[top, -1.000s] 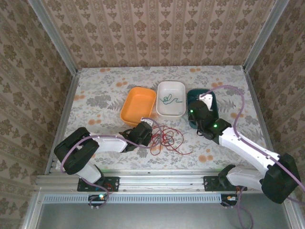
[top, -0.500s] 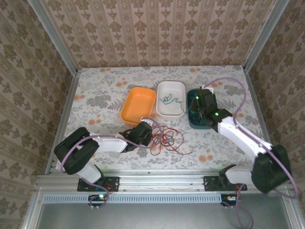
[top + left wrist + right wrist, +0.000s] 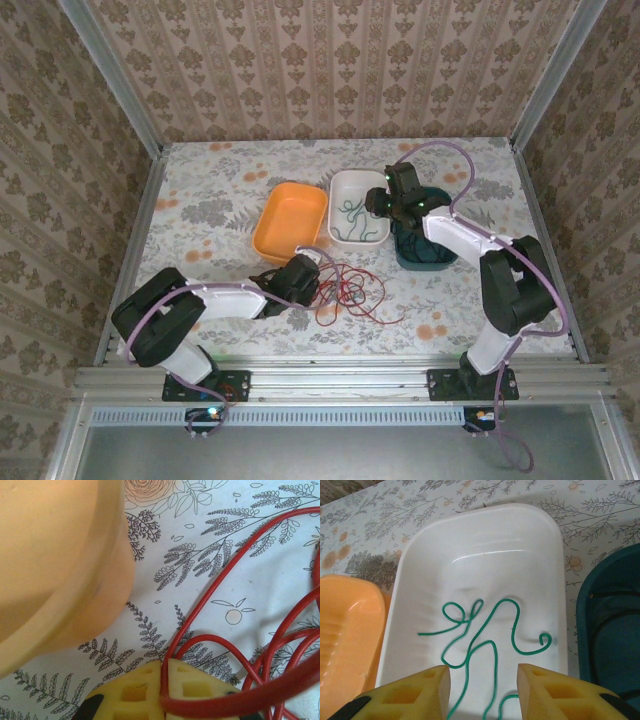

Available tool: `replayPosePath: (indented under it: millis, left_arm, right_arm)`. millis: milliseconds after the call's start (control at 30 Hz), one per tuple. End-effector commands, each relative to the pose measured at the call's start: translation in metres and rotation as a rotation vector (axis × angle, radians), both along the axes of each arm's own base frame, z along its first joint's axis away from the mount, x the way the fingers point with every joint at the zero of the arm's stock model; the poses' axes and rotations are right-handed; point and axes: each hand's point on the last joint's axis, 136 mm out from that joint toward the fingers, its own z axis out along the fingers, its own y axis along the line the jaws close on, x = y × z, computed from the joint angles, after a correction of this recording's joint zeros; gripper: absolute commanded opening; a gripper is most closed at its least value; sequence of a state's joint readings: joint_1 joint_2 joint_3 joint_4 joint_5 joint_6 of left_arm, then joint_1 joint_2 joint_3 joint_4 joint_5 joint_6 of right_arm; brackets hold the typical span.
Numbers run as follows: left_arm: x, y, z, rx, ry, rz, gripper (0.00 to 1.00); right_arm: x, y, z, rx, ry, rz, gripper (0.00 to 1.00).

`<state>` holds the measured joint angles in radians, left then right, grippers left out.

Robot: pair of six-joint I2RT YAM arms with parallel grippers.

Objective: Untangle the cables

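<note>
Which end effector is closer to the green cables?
Right. The right end effector hovers open above the green cables in the white tray; the left end effector grips the red cable beside the orange tray.

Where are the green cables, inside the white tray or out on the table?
Inside: the green cables lie in loose curls on the white tray floor.

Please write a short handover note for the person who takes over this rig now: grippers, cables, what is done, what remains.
Left gripper: shut on a red cable, beside the orange tray.
Right gripper: open, over the white tray.
Done: two green cables lie in the white tray.
Left to do: the red tangle on the table, by the left gripper, is not yet pulled apart.
</note>
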<state>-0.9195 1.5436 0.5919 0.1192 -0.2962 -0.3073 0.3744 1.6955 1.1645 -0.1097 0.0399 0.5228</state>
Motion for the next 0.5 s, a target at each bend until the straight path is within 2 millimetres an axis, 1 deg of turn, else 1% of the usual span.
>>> replayPosePath:
  millis: [0,100,267,367,467]
  left_arm:
    - [-0.005,0.011,-0.006,0.029,0.043,0.016,0.00]
    - [-0.003,0.010,-0.007,0.023,0.042,0.020,0.00]
    - [0.000,0.009,-0.010,0.025,0.043,0.027,0.00]
    - [0.000,0.009,-0.011,0.028,0.043,0.032,0.00]
    - [0.000,0.011,-0.011,0.036,0.041,0.035,0.00]
  right_arm:
    - [-0.026,0.010,0.011,-0.010,0.006,0.084,0.42]
    - [-0.067,0.021,-0.003,-0.035,0.059,0.178,0.42]
    - [-0.152,0.050,-0.042,-0.069,0.208,0.438,0.39]
    - [-0.189,0.059,-0.057,-0.052,0.284,0.544,0.37]
    - [-0.207,0.056,-0.066,-0.051,0.335,0.580,0.36]
